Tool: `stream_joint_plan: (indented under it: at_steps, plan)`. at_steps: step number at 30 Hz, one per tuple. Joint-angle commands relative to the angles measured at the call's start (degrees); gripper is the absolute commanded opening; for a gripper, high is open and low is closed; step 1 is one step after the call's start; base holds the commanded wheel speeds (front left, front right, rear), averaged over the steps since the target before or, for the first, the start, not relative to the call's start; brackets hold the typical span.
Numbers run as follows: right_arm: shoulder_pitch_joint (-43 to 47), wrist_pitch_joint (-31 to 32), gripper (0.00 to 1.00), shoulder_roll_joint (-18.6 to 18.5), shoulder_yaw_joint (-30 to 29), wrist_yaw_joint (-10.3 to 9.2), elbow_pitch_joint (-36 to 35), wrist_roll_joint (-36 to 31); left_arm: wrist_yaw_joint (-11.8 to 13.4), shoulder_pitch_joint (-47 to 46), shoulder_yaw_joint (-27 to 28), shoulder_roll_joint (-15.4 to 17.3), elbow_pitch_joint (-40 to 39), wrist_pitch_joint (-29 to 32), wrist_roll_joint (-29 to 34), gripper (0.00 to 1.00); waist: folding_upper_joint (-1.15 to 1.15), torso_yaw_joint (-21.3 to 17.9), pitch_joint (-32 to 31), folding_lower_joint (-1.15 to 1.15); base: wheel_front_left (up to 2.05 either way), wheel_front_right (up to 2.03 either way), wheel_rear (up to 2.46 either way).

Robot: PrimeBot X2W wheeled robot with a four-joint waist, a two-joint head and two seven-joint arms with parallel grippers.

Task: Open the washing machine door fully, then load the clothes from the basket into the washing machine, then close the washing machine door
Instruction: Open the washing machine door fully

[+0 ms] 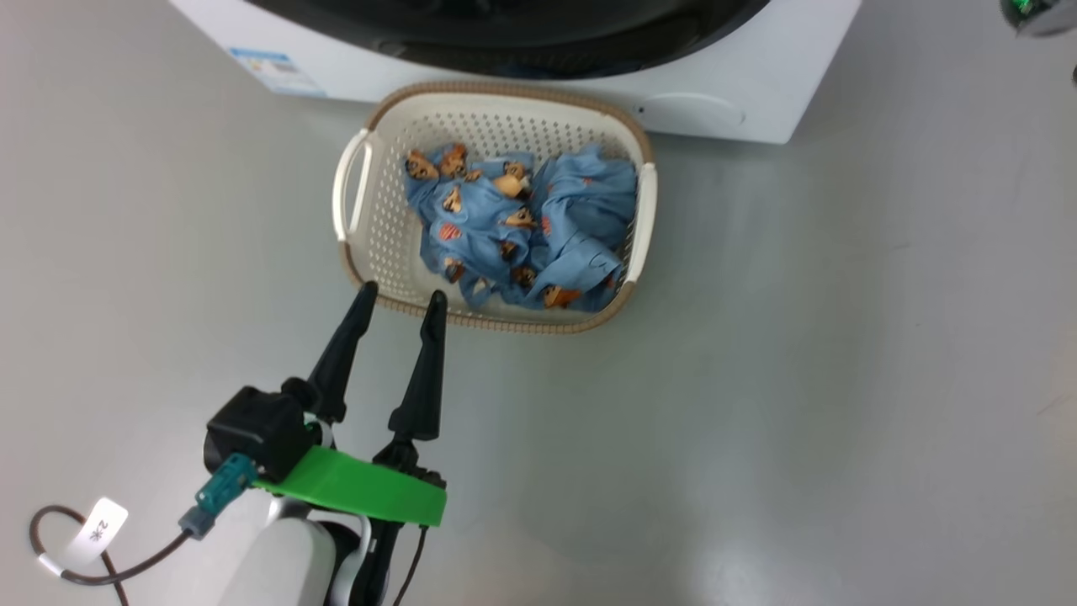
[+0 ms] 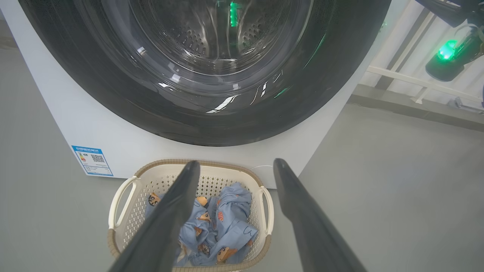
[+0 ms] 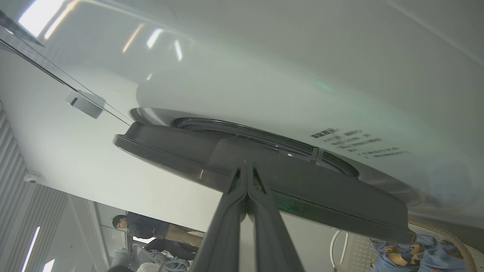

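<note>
Left end effector (image 1: 402, 292), fingers spread wide and holding nothing, hangs over the near-left rim of the basket (image 1: 505, 88). The basket sits on the floor (image 1: 757, 421) just in front of the washing machine (image 1: 740, 84), with the clothes (image 1: 522, 227) heaped across most of it.

From my seat at the controls, the right end effector (image 3: 246, 163) is clenched tight, its tips at the edge of the washing machine door (image 3: 302, 196). That door stands a little off the white front at one side. I cannot tell whether the tips hook the rim or merely touch it.

My worry is that shut fingers on a glossy rim could slip as the door is drawn out, letting it fall back. A wide swing could also bring the door against the left end effector hanging in front.

The right wrist view gives me the gap behind the door and a person (image 3: 140, 226) far off in the room. The left wrist view, square on the glass, hides that gap but shows the steel drum (image 2: 211, 34) and a green light (image 2: 447, 50) on the right arm, high at far right.
</note>
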Motion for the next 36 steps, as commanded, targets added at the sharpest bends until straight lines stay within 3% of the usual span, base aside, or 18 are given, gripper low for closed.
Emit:
stream_joint_plan:
  at_steps: [1, 20, 36]
  plan:
    - [-2.06, 1.09, 0.0, 0.35, 0.62, 0.1, -0.79, -0.57, 0.62, -1.32, 1.25, 0.84, -1.86, -0.37, -0.61, 1.0, 0.0, 1.98, 2.65, 0.0, 0.0, 0.0, 0.0]
    - [-8.8, 2.5, 0.0, 2.06, 2.9, 0.1, 0.99, -4.81, 1.9, -3.81, -1.6, 0.84, -3.49, -0.37, -2.77, 1.0, 0.0, 4.48, 5.91, 0.0, 0.0, 0.0, 0.0]
    - [2.68, 7.41, 0.0, 4.2, 7.59, 0.1, -6.2, -4.9, 1.66, -1.03, -0.06, 0.84, -1.82, -0.37, -0.84, 1.0, 0.0, 2.66, -0.41, 0.0, 0.0, 0.0, 0.0]
